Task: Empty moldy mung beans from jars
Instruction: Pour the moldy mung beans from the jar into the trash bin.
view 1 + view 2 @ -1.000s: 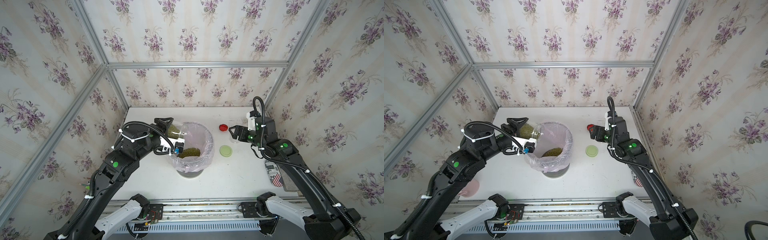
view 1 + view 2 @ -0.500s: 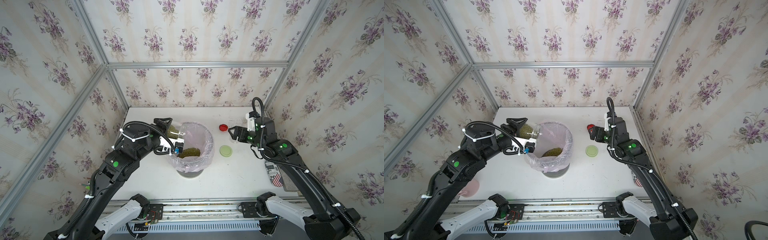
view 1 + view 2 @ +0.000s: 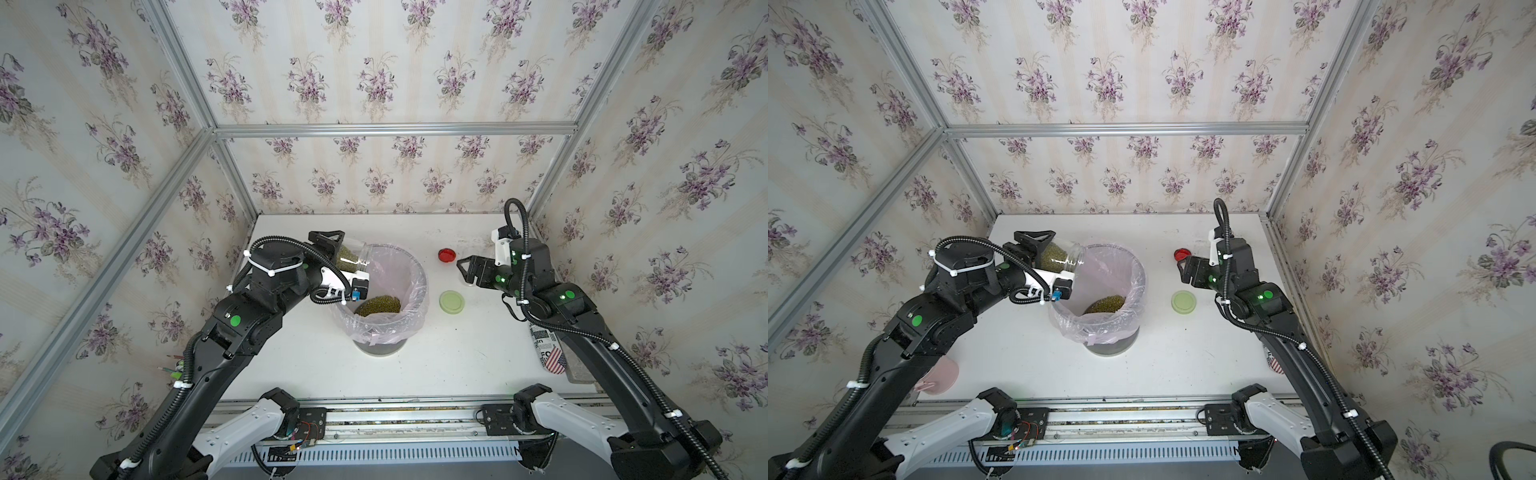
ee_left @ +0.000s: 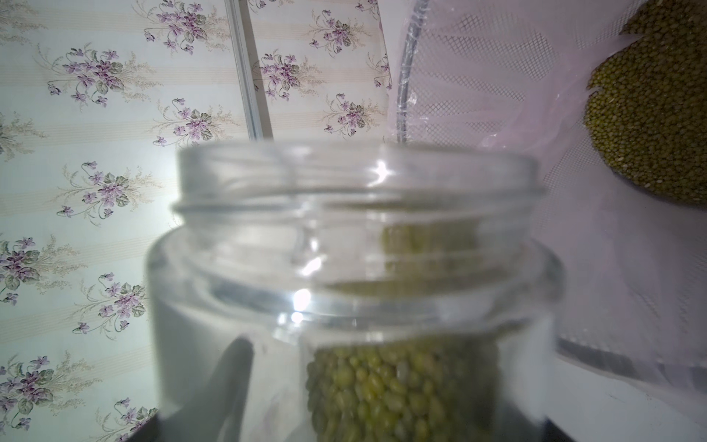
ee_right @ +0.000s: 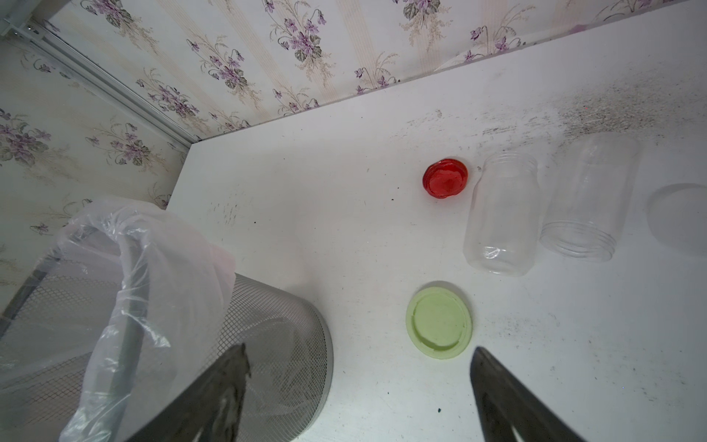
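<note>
Left wrist view is showing mung beans (image 4: 398,386) lying inside a clear, lidless jar (image 4: 355,229). The left gripper (image 3: 343,259) is clasping this jar, tilting its mouth at the rim of the pink-lined bin (image 3: 420,286), where more beans are lying heaped. Two empty jars (image 5: 501,214) are lying on the table (image 5: 344,191) near a red lid (image 5: 445,178) and a green lid (image 5: 439,319). The right gripper (image 5: 357,363) is hovering above with jaws spread, holding nothing.
</note>
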`<state>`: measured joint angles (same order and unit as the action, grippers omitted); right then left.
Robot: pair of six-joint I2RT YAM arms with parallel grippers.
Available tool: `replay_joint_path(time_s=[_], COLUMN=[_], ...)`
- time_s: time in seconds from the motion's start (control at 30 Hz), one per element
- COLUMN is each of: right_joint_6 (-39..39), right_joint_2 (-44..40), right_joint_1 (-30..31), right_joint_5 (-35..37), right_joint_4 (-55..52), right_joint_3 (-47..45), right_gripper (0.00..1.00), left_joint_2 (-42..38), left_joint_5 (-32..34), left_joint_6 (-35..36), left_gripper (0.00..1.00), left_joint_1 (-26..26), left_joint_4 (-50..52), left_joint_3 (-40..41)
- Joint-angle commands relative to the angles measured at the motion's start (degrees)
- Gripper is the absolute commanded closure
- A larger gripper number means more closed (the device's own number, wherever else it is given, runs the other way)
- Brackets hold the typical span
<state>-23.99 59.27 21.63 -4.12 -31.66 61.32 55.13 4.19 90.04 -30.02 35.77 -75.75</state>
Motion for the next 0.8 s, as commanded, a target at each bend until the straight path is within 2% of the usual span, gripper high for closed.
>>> replay_joint_path(time_s=[0.0,0.5,0.77], right_joint_6=[0.2,-0.4,0.6], right_joint_2=[-0.3,-0.4,0.9], right_joint_1=[0.0,0.0,0.0], right_joint_5=[0.3,-1.3,-2.9], right_joint_4=[1.4,2.3,2.0], right_joint_3=[-0.2,-1.0,2.1], right_gripper=[0.12,0.12,0.12], left_joint_2=[0.0,0.1,2.0], left_joint_5=[0.0,1.9,7.4], left_joint_6=[1.8,7.4,11.4], left_gripper=[1.0,1.0,1.0], left_joint_1=[0.1,-2.0,-3.6], left_joint_4=[-2.6,0.1,0.0], left_joint_3=[-1.4,-3.2,-3.3])
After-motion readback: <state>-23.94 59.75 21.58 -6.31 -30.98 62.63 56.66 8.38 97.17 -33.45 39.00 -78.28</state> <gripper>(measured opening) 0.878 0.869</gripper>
